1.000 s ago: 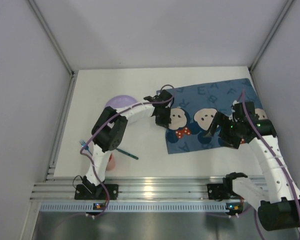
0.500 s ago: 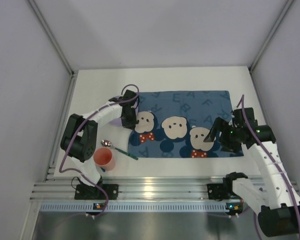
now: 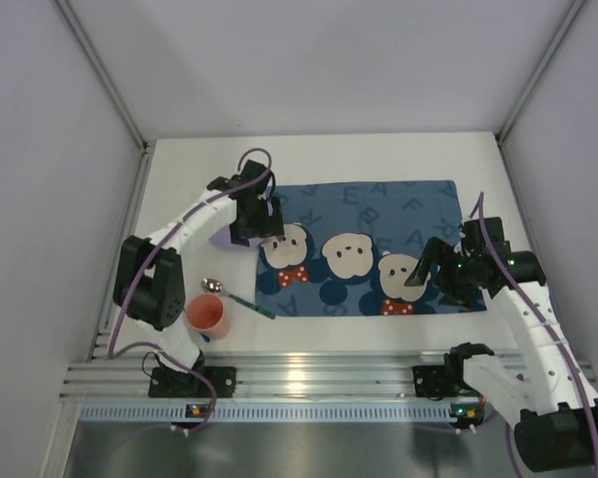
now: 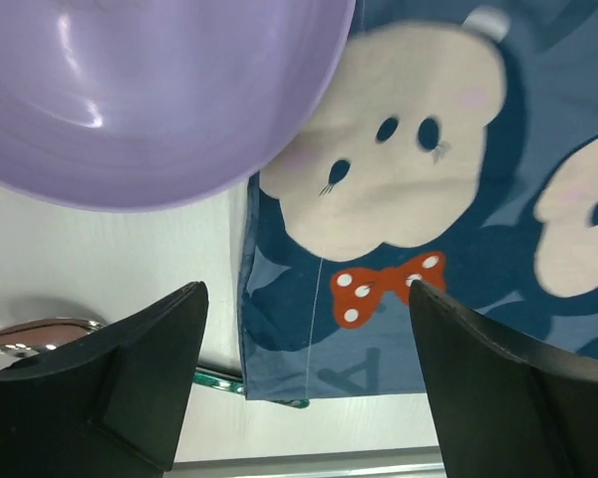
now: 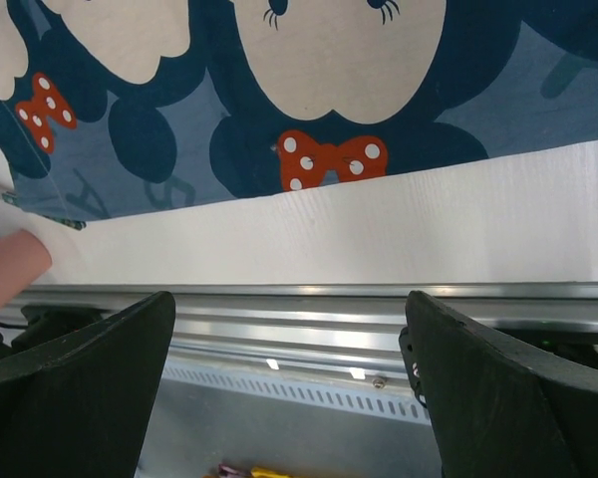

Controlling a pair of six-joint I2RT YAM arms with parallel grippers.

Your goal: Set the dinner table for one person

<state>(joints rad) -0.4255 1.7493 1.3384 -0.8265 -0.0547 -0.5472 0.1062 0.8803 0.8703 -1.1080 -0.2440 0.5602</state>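
Observation:
The white dinner table [image 3: 179,189] carries a blue placemat [image 3: 379,214] printed with mouse faces, lying flat across its middle and right. My left gripper [image 3: 251,221] hovers open over the mat's left edge [image 4: 247,299], its jaws wide with nothing between them. A purple plate [image 4: 149,90] lies just left of that edge, partly hidden under the left arm in the top view. My right gripper [image 3: 434,274] stands open over the mat's near right part, empty, looking down at the mat [image 5: 329,100] and the table's front strip [image 5: 429,219].
A spoon [image 3: 211,286] with a green handle [image 4: 219,376] lies near the mat's near left corner, its handle end tucked under the cloth. A pink cup [image 3: 207,317] stands beside it, close to the aluminium rail [image 3: 309,376] at the front edge. Grey walls enclose the table.
The placemat has been drawn leftward and spread out flat. The left gripper has let go of the mat's left edge and opened. The right gripper shifted slightly and stayed open.

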